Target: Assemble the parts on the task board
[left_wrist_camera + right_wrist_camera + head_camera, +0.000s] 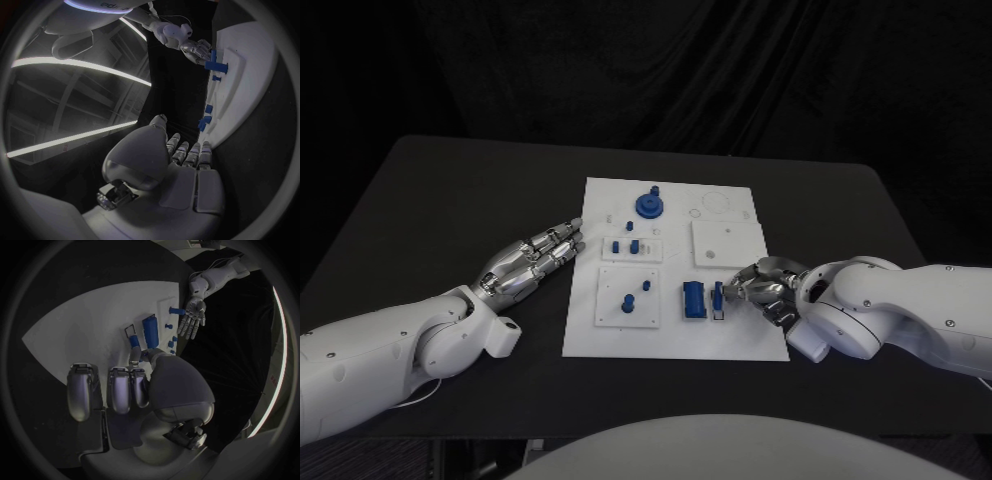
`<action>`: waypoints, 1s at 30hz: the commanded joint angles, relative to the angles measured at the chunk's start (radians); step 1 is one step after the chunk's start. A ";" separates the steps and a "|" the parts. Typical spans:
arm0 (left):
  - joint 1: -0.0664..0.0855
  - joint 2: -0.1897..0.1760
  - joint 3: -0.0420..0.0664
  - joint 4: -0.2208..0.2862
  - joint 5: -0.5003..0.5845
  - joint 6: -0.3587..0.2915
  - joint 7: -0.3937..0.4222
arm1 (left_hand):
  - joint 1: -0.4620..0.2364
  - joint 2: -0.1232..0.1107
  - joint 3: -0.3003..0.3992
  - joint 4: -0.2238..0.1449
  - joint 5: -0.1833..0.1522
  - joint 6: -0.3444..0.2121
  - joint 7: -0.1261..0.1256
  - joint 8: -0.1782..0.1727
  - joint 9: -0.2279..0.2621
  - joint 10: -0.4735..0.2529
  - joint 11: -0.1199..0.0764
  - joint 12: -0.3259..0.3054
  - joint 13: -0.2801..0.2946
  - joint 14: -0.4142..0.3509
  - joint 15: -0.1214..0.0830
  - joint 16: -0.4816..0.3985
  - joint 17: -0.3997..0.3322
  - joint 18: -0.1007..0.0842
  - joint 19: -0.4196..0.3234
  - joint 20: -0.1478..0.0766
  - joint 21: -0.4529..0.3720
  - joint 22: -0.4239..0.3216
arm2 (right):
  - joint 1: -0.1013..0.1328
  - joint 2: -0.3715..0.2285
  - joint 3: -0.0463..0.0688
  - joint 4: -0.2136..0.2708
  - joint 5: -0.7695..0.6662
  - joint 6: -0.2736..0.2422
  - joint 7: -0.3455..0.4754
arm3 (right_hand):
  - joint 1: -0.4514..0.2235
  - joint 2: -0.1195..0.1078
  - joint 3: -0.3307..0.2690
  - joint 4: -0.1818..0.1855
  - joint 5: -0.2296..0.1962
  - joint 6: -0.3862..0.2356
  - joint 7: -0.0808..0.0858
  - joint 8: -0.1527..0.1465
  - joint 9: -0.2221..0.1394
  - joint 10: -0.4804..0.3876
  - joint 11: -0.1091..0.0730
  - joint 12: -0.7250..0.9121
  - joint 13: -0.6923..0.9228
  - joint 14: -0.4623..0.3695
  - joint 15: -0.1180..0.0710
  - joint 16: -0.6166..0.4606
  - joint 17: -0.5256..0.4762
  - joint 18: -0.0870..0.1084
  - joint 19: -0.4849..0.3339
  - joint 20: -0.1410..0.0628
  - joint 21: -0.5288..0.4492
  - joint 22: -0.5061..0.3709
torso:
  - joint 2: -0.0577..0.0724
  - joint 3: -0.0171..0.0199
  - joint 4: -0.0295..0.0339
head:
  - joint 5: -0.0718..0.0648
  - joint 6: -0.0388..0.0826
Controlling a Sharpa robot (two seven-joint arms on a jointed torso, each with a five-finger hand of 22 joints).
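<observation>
In the head view the white task board (733, 345) lies mid-table (444, 190); the left hand (531, 262) hovers beside it, fingers extended, empty. In the right wrist view, the right hand (134, 377) pinches a thin blue part (134, 341) at the board's near edge, beside a blue block (150, 327). No writing is readable.

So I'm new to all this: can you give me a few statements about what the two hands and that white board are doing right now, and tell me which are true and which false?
1. The left hand hovers beside the task board, holding nothing. True.
2. The right hand hovers over the board's far edge. False: it is at the near right part, its fingers at a slim upright blue part.
3. A round blue part stands near the board's far edge. True.
4. The board lies on a white table. False: the table is black.
5. The left hand grips the blue block. False: that block stands on the board beside the right hand.
</observation>
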 commanded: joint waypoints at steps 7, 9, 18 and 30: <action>-0.009 0.000 -0.005 -0.001 -0.002 0.007 0.009 | 0.001 0.002 0.005 0.001 0.005 -0.005 -0.001 0.003 0.000 0.003 0.005 0.000 0.001 -0.002 0.008 -0.007 -0.001 0.011 -0.003 0.007 -0.003 -0.001 | -0.003 -0.011 0.000 0.012 0.013 -0.041 0.022 | -0.006 -0.004 0.007 0.000 0.003 0.009 0.002 -0.003 -0.002 0.104 -0.007 0.003 0.263 0.094 -0.007 0.002 0.199 0.008 0.059 -0.006 0.001 0.232 | 0.000 0.0000 0.0009 | -0.002 0.000; -0.009 0.000 -0.005 -0.001 -0.002 0.007 0.009 | 0.001 0.002 0.005 0.001 0.005 -0.005 -0.001 0.003 0.000 0.003 0.005 0.000 0.001 -0.002 0.008 -0.007 -0.001 0.011 -0.003 0.007 -0.003 -0.001 | -0.003 -0.012 0.000 0.012 0.013 -0.036 0.017 | -0.006 -0.006 0.008 0.000 0.002 0.010 0.002 -0.004 -0.003 0.104 -0.007 0.003 0.263 0.094 -0.007 0.002 0.199 0.009 0.059 -0.006 0.000 0.231 | -0.001 -0.0001 0.0008 | -0.002 0.000; -0.009 0.001 -0.005 -0.002 -0.002 0.009 0.008 | 0.001 0.002 0.006 0.000 0.006 -0.003 -0.001 0.004 0.000 0.004 0.005 0.000 0.002 -0.002 0.008 -0.007 -0.001 0.011 -0.003 0.008 -0.003 -0.001 | -0.003 -0.021 0.000 0.019 -0.081 -0.052 0.046 | -0.011 -0.049 0.006 -0.006 -0.142 0.022 0.003 -0.028 -0.009 0.104 -0.004 0.003 0.263 0.094 -0.006 0.001 0.197 0.009 0.057 -0.006 -0.002 0.230 | 0.000 -0.0002 0.0012 | -0.002 0.000; -0.010 -0.004 -0.005 0.001 -0.002 0.002 0.011 | 0.001 0.002 0.006 0.000 0.006 -0.001 -0.001 0.004 0.000 0.004 0.005 0.001 0.002 -0.002 0.008 -0.007 -0.001 0.011 -0.002 0.008 -0.003 -0.001 | -0.015 -0.093 -0.001 0.054 -0.746 -0.246 0.161 | 0.145 -0.090 -0.042 -0.068 -0.465 -0.097 0.070 -0.232 -0.151 0.104 0.038 0.003 0.263 0.097 0.029 0.007 0.214 0.007 0.059 0.027 0.003 0.233 | -0.001 -0.0009 0.0005 | 0.002 0.000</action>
